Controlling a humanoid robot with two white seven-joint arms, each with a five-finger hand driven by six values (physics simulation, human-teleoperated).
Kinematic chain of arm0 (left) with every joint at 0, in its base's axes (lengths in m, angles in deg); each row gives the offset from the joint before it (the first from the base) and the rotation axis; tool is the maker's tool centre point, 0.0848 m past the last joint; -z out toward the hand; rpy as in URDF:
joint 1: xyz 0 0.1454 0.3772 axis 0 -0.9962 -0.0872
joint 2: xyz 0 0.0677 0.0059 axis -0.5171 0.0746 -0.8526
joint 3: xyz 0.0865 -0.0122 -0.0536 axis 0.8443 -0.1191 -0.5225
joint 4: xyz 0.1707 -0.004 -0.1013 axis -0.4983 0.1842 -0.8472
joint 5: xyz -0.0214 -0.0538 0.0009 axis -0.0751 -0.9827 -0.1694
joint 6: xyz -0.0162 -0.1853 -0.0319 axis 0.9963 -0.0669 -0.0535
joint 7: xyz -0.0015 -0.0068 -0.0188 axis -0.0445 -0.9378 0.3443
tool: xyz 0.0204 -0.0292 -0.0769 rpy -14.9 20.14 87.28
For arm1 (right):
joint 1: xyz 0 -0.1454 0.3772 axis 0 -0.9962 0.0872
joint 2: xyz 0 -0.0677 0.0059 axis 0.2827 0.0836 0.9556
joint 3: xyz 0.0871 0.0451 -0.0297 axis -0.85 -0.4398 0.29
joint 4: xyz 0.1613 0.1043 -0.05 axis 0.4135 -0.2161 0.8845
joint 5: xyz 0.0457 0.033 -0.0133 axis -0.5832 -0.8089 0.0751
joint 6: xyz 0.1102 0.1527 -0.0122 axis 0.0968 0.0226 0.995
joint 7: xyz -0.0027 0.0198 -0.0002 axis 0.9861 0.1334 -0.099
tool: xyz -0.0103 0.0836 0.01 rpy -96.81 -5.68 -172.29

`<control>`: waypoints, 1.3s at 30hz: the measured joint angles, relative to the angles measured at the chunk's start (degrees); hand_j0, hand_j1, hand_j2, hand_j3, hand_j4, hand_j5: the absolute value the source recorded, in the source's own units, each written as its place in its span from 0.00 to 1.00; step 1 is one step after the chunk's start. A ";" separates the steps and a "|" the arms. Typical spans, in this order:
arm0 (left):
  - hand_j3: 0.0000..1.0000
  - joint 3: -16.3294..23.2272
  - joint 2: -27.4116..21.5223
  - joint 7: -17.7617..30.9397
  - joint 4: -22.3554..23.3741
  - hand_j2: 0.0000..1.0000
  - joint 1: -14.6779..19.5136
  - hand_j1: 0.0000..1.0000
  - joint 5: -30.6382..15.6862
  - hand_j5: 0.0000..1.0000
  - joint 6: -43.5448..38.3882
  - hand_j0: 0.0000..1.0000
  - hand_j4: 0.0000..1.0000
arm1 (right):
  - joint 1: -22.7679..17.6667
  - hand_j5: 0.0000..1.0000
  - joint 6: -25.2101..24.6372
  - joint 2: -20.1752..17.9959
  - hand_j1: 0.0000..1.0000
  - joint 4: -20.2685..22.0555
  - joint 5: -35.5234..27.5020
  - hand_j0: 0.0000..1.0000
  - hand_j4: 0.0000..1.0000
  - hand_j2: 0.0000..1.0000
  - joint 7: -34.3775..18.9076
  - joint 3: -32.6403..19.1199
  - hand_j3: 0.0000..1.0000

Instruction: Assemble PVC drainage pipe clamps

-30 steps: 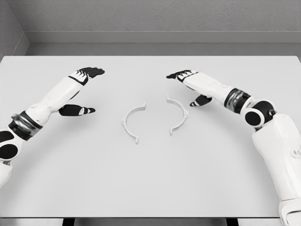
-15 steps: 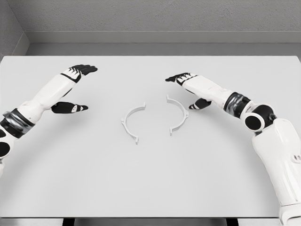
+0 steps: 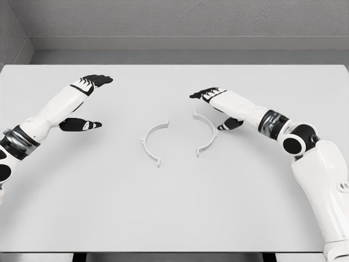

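Bare table surrounds both clamp halves; nothing blocks approach.

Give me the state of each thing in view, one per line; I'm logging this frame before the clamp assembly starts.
Left clamp half: flat on the table, ungrasped, apart from its mate.
Right clamp half: flat on the table, ungrasped, open side facing the other half.
Left hand: open, holding nothing, well left of the clamp halves.
Right hand: open, holding nothing, close beside the right clamp half.
Table: white, bearing both halves.

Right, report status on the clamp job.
Left hand open, right hand open. Left clamp half and right clamp half apart on table. Nothing between.
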 measured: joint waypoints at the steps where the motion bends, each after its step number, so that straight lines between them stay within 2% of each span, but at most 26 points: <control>1: 1.00 -0.02 0.00 0.00 0.02 1.00 0.09 1.00 0.00 1.00 0.00 1.00 1.00 | 0.00 1.00 0.01 0.00 1.00 0.28 0.02 1.00 1.00 1.00 -0.01 0.01 1.00; 14: 1.00 0.01 0.00 0.00 0.08 1.00 0.26 1.00 0.01 1.00 0.00 1.00 1.00 | 0.70 1.00 -0.22 0.14 1.00 0.86 0.14 1.00 1.00 1.00 -0.06 0.05 1.00; 29: 1.00 0.16 0.00 0.00 0.09 1.00 0.26 1.00 0.01 1.00 0.00 1.00 1.00 | 2.55 1.00 -1.46 0.66 1.00 -2.99 0.85 1.00 1.00 1.00 0.06 0.97 1.00; 39: 1.00 0.18 0.00 0.00 0.08 1.00 0.26 1.00 0.01 1.00 0.00 1.00 1.00 | 2.37 1.00 -1.29 0.69 1.00 -2.03 0.87 1.00 1.00 1.00 0.07 2.55 1.00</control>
